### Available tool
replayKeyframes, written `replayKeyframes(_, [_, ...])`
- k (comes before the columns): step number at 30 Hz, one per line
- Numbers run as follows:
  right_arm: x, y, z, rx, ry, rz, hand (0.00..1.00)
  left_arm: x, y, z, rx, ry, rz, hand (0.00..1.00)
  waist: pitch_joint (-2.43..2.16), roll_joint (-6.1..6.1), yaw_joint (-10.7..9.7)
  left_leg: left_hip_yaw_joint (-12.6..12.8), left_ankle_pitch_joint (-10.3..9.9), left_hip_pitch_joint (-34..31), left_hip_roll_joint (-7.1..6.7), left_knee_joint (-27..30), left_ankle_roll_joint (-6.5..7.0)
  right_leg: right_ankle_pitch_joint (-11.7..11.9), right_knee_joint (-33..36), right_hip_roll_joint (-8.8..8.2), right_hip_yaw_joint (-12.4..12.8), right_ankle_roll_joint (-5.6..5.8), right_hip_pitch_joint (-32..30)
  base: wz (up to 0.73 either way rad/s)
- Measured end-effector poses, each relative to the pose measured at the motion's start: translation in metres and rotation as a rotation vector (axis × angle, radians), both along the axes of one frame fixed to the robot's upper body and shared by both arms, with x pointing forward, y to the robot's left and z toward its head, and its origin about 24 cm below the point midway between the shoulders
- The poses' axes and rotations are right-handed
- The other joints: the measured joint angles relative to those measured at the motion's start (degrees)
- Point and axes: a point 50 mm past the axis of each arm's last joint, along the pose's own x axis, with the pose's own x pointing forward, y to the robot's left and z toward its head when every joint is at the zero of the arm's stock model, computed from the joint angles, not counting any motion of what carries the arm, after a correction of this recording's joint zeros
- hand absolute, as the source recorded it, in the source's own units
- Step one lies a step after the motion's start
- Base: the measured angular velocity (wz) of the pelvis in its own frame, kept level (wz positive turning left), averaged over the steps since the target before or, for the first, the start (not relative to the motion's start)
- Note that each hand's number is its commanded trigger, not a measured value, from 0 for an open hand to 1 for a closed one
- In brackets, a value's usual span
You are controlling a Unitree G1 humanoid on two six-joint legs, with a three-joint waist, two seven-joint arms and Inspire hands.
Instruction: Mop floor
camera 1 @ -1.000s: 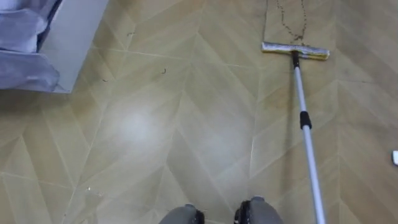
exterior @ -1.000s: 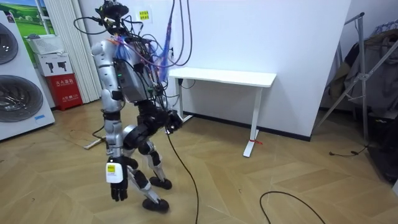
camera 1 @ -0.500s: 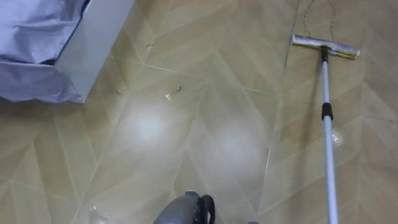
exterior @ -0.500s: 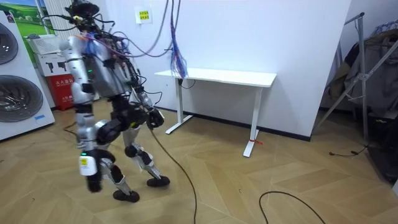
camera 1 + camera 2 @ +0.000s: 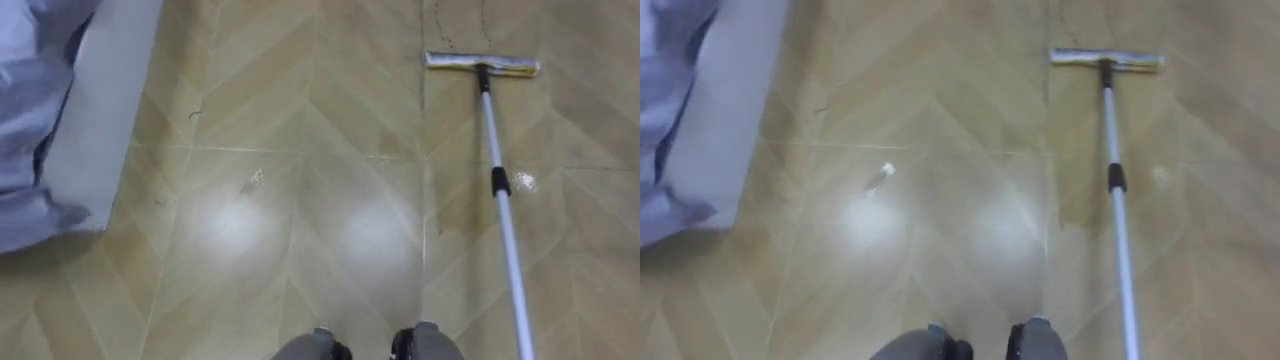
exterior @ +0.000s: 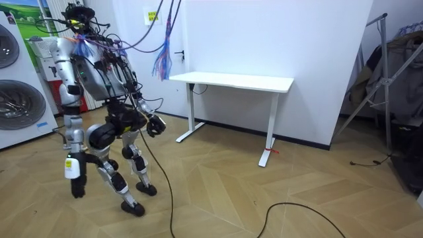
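Observation:
A flat mop lies on the wooden floor ahead of me, its pale head (image 5: pixel 482 65) square across at the upper right. Its white pole (image 5: pixel 505 225) has a black collar and runs back toward me, leaving the picture at the lower right. In the room view I stand bent forward, facing the room view's left. There my right hand (image 6: pixel 155 125) sits behind my hip, curled as on the pole's end. My left hand (image 6: pixel 72 186) hangs low beside my leg with straight fingers, holding nothing.
A grey-white slab (image 5: pixel 100 110) with blue-grey cloth (image 5: pixel 25 100) on it fills the left of the floor ahead. A small white scrap (image 5: pixel 257 178) lies mid-floor. Washing machines (image 6: pixel 16 99) stand before me; a white desk (image 6: pixel 231 80) stands behind me.
I have walked toward the room view's left, away from the desk. The eye view shifted with my steps, while the mop head stayed ahead at the upper right.

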Motion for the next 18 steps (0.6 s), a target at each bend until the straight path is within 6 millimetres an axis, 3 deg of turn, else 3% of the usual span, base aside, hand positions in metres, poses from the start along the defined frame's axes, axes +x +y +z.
replayKeyframes(1, [0.014,-0.007,0.005,-0.018,-0.059,-0.003,1.0,-0.002,0.006,0.001,0.016,0.017,0.002,0.0,-0.12,-0.67,0.95,1.56,0.7,-2.17,1.55,5.27,-1.22,-1.71,2.2,1.14,0.04,-0.74,-0.27,0.42])
replayKeyframes(2, [0.022,-0.011,0.008,-0.025,-0.108,-0.007,1.0,-0.006,0.013,0.002,0.029,0.032,0.012,0.0,-0.24,-1.72,1.82,2.66,2.27,-4.0,2.79,9.97,-3.72,-3.24,4.09,2.31,0.66,-1.71,-0.54,0.5])
replayKeyframes(3, [0.032,-0.013,0.01,-0.024,-0.158,0.003,1.0,-0.013,0.015,0.002,0.035,0.048,0.005,0.0,-0.37,-1.98,2.32,3.01,4.82,-5.58,3.95,14.28,-4.73,-4.24,4.8,3.76,1.12,-2.43,0.96,0.44])
replayKeyframes(4, [0.036,-0.013,0.011,-0.022,-0.179,0.006,1.0,-0.016,0.015,0.002,0.032,0.053,0.006,0.0,-0.15,-2.33,2.46,3.03,5.71,-6.67,4.05,15.64,-4.3,-4.63,4.85,4.17,1.32,-2.65,1.75,0.57])
replayKeyframes(5, [0.039,-0.011,0.011,-0.001,-0.21,-0.005,1.0,-0.02,0.014,0.002,0.02,0.056,0.004,0.0,-0.32,-2.57,2.34,2.75,4.31,-7.75,3.6,11.92,-2.55,-5.27,4.59,4.36,1.59,-2.65,2.98,0.67])
replayKeyframes(7, [0.032,-0.01,0.008,0.032,-0.22,-0.038,1.0,-0.024,0.011,0.001,-0.013,0.053,-0.002,0.0,-0.36,-2.11,2.39,2.72,4.72,-7.85,3.54,-0.81,-2.61,-5.29,2.69,5.78,2.88,-1.99,4.88,0.63])
replayKeyframes(8, [0.019,-0.008,0.004,0.042,-0.198,-0.055,1.0,-0.026,0.008,0.001,-0.034,0.05,-0.001,0.0,-0.38,-1.59,2.38,2.79,7.11,-6.73,3.54,-7.62,-1.06,-5.34,1.02,6.53,4.0,-1.62,6.54,0.32])
replayKeyframes(9, [0.003,-0.006,-0.001,0.047,-0.171,-0.083,1.0,-0.033,0.004,-0.001,-0.056,0.068,0.003,0.0,-0.7,-1.3,2.35,3.82,7.99,-4.83,3.9,-10.0,1.16,-5.26,-1.08,7.25,6.22,-1.01,7.68,0.15])
replayKeyframes(10, [-0.007,-0.007,-0.002,0.048,-0.153,-0.098,1.0,-0.035,0.001,-0.001,-0.068,0.073,0.003,0.0,-0.87,-1.18,2.34,4.68,7.74,-4.19,4.12,-10.82,1.58,-5.05,-1.96,7.2,6.93,-0.87,8.1,-0.18])
replayKeyframes(12, [-0.038,-0.009,-0.005,0.039,-0.074,-0.108,1.0,-0.038,-0.007,-0.003,-0.087,0.081,0.001,0.0,-0.92,-0.48,2.32,7.24,6.62,-3.04,4.88,-11.7,4.12,-4.35,-2.16,6.8,8.18,0.18,8.16,-0.43])
replayKeyframes(13, [-0.062,-0.006,-0.008,0.042,-0.003,-0.088,1.0,-0.037,-0.01,-0.004,-0.095,0.078,-0.002,0.0,-1.07,-0.21,1.95,8.06,5.71,-2.6,4.86,-11.28,5.14,-3.53,0.27,6.07,7.96,1.61,7.14,-0.53])
replayKeyframes(14, [-0.088,-0.002,-0.009,0.049,0.07,-0.077,1.0,-0.035,-0.013,-0.004,-0.103,0.063,-0.003,0.0,-1.5,0.38,0.72,8.48,4.56,-2.33,4.82,-10.64,5.47,-2.52,2.47,5.64,7.62,2.69,6.24,-0.48])
replayKeyframes(16, [-0.116,0.009,-0.012,0.081,0.166,-0.058,1.0,-0.029,-0.015,-0.004,-0.108,0.021,-0.011,0.0,-1.77,1.02,-0.83,8.78,2.9,-1.67,4.81,-10.12,5.6,-0.38,5.77,4.96,6.86,4.18,4.8,-0.49])
replayKeyframes(18, [-0.133,0.019,-0.012,0.107,0.252,-0.043,1.0,-0.026,-0.017,-0.004,-0.114,0.006,-0.012,0.0,-1.38,1.66,-1.97,7.67,0.89,-0.15,4.72,-9.78,5.46,3.57,10.89,5.08,6.44,4.76,1.81,-0.91])
